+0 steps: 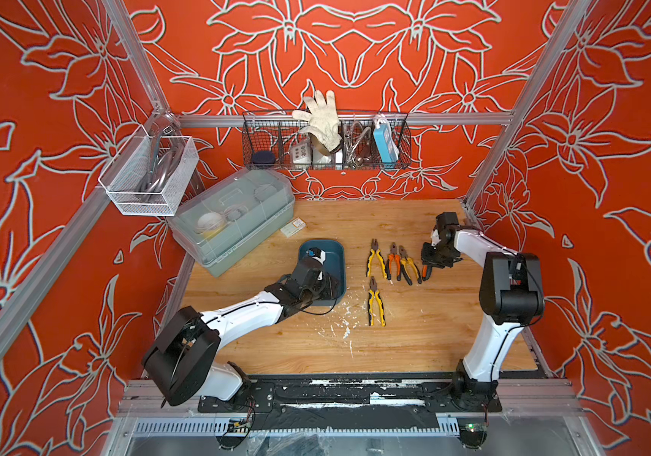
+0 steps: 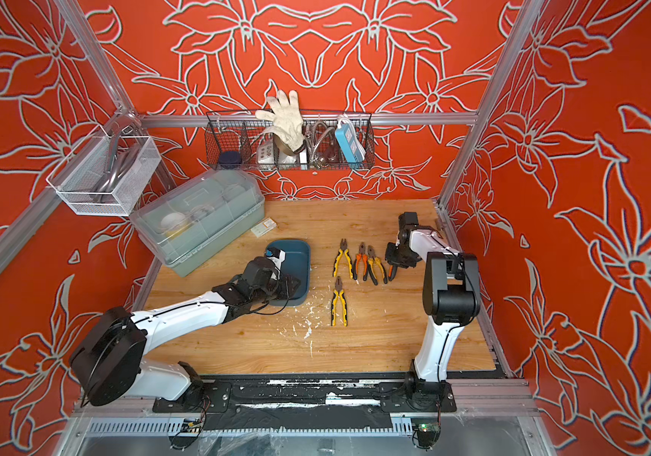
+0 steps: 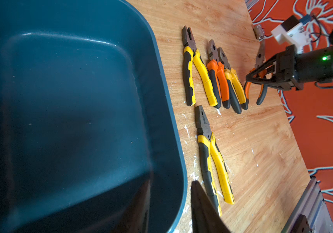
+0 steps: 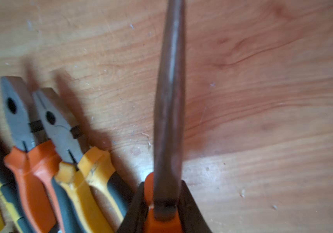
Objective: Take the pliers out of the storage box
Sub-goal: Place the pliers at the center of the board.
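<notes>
Wood-grain tabletop [image 1: 434, 347] lies open up front. Next, the left gripper [image 1: 329, 290] hovers over the teal plastic storage box [image 1: 335, 252] by its near rim, yellow-handled pliers [image 1: 375, 304] alongside. Farther, three pliers [image 1: 393, 260] lie side by side. The right gripper [image 1: 429, 263] pinches orange-handled long-nosed pliers [image 4: 168, 100] just beside them, toward the right edge.

Both top views look steeply down on the whole light wooden table [image 1: 414, 339]; wrist views sit close, sharing the orange-handled metal pliers [image 3: 221, 80] [image 4: 34, 171].
</notes>
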Controlling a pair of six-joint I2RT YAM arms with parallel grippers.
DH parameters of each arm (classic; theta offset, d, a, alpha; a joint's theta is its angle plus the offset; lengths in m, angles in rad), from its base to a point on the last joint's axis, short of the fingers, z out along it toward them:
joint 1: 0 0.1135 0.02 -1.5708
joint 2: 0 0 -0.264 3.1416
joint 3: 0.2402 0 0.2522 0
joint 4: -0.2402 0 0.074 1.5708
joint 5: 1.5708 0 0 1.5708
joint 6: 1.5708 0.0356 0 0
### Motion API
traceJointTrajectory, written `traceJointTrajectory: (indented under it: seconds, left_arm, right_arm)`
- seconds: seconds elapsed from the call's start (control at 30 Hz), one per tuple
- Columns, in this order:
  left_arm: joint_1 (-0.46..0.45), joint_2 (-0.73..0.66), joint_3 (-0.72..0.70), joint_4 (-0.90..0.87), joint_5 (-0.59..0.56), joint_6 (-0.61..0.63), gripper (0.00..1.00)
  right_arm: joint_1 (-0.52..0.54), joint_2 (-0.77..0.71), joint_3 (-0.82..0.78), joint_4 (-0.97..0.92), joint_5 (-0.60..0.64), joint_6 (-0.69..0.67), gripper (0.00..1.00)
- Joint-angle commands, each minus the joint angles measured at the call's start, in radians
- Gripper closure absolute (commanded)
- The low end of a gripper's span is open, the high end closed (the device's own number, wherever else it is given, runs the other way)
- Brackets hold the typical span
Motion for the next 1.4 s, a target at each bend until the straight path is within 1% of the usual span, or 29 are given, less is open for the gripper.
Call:
traceJointTrajectory:
  seconds: [0.0,0.1,0.23,0.3,0.4,0.53,0.83,0.87,0.93,0.97,1.07,1.13,1.23,1.3,1.37]
  left_arm:
    - [0.0,0.015,0.026,-0.008,0.015,0.001,0.64]
    - [0.0,0.018,0.028,-0.01,0.015,-0.001,0.64]
    - [0.0,0.027,0.039,-0.024,0.015,0.001,0.64]
    - [0.0,0.033,0.042,-0.026,0.016,0.0,0.64]
    - [0.0,0.042,0.05,-0.029,0.021,-0.001,0.64]
    - [0.0,0.051,0.061,-0.042,0.026,-0.001,0.64]
    - [0.0,0.057,0.063,-0.042,0.032,-0.001,0.65]
    - [-0.001,0.057,0.064,-0.045,0.031,0.0,0.64]
    - [0.0,0.059,0.065,-0.045,0.029,-0.001,0.65]
    - [-0.001,0.06,0.065,-0.044,0.03,0.0,0.64]
    - [0.0,0.063,0.068,-0.047,0.029,0.001,0.64]
    - [0.0,0.066,0.071,-0.051,0.027,0.003,0.65]
    - [0.0,0.065,0.072,-0.053,0.025,0.004,0.65]
    - [0.0,0.066,0.072,-0.053,0.023,0.004,0.65]
    - [0.0,0.071,0.073,-0.05,0.026,0.002,0.65]
  right_arm:
    - [-0.001,0.012,0.0,0.021,-0.041,0.006,0.87]
    - [-0.003,0.017,0.0,0.018,-0.039,0.007,0.84]
    - [-0.001,0.025,-0.003,0.019,-0.048,0.018,0.68]
    - [-0.001,0.024,-0.01,0.018,-0.037,0.022,0.66]
    - [-0.001,0.022,-0.026,0.015,-0.018,0.04,0.6]
    - [-0.001,0.021,-0.05,0.027,0.012,0.057,0.59]
    - [-0.001,0.013,-0.033,-0.028,0.138,0.057,0.58]
    - [-0.001,0.019,-0.021,-0.043,0.154,0.053,0.55]
    - [-0.001,0.03,-0.001,-0.061,0.166,0.049,0.53]
    - [-0.001,0.034,0.006,-0.065,0.164,0.047,0.5]
    - [-0.001,0.032,0.002,-0.055,0.153,0.049,0.49]
    - [-0.001,0.033,-0.001,-0.051,0.143,0.047,0.46]
    - [-0.001,0.034,0.001,-0.053,0.153,0.043,0.37]
    - [-0.001,0.033,0.003,-0.051,0.152,0.049,0.29]
    - [-0.001,0.035,0.003,-0.037,0.131,0.053,0.26]
